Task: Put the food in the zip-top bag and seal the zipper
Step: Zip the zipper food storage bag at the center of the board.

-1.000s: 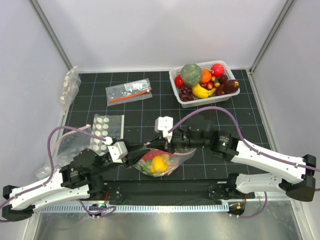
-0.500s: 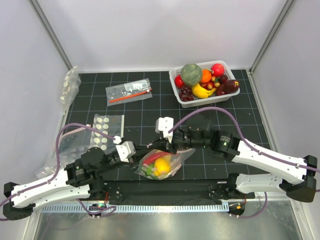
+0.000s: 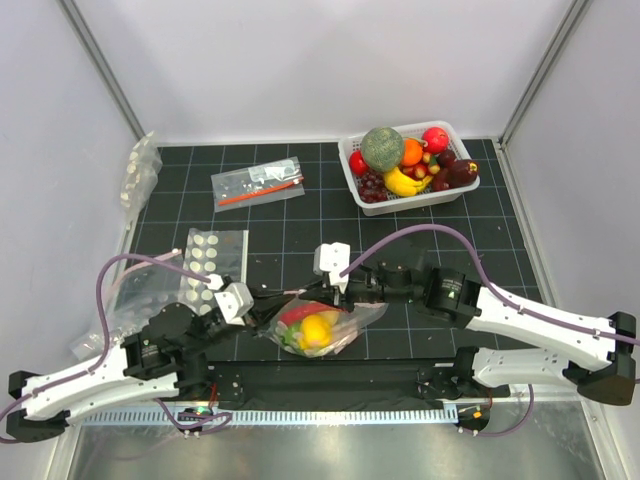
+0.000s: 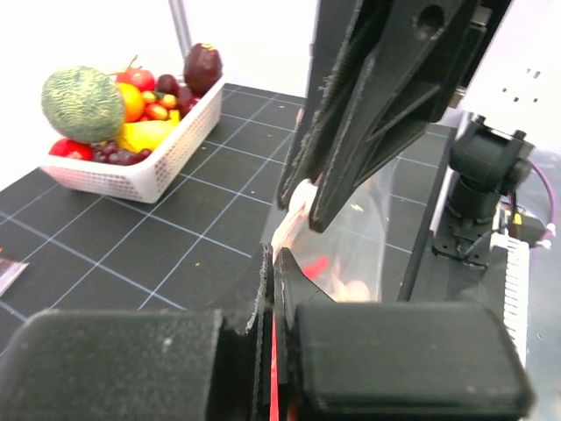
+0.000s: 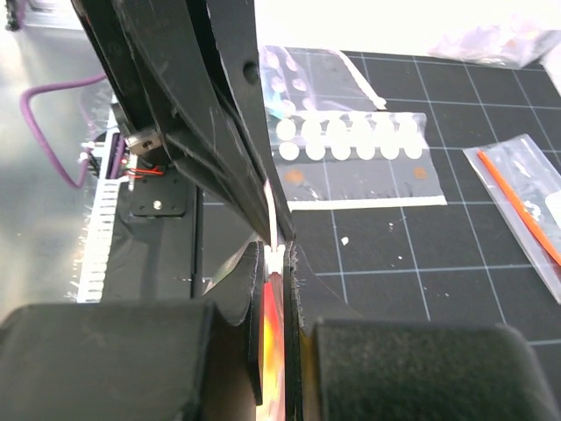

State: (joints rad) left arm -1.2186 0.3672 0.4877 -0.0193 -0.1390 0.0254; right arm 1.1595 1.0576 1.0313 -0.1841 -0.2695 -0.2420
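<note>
The zip-top bag (image 3: pixel 345 318) hangs from my grippers above the near middle of the mat. Through the clear plastic I see food: a yellow lemon (image 3: pixel 318 330), a red chili (image 3: pixel 299 312) and something green. My left gripper (image 3: pixel 274 300) is shut on the left part of the zipper (image 4: pixel 292 221), and a thin red line shows between its jaws (image 4: pixel 273 294). My right gripper (image 3: pixel 333 294) is shut on the same strip (image 5: pixel 275 239), tip to tip with the left fingers (image 5: pixel 206 123). In the right wrist view (image 5: pixel 282 263), red and yellow show between the jaws. The right fingers (image 4: pixel 368 114) hang over the bag (image 4: pixel 377 241).
A white basket (image 3: pixel 452 193) (image 4: pixel 166 167) of toy fruit stands at the back right. A dotted bag (image 3: pixel 214 258) (image 5: pixel 351 149) lies left of centre. A clear bag with an orange stick (image 3: pixel 257 184) (image 5: pixel 517 210) lies behind it. Crumpled bags (image 3: pixel 140 172) rest against the left wall.
The left gripper, slightly open a second ago, has shut on the bag's strip. The left arm shifted right, then back a little. The right gripper stayed clamped.
</note>
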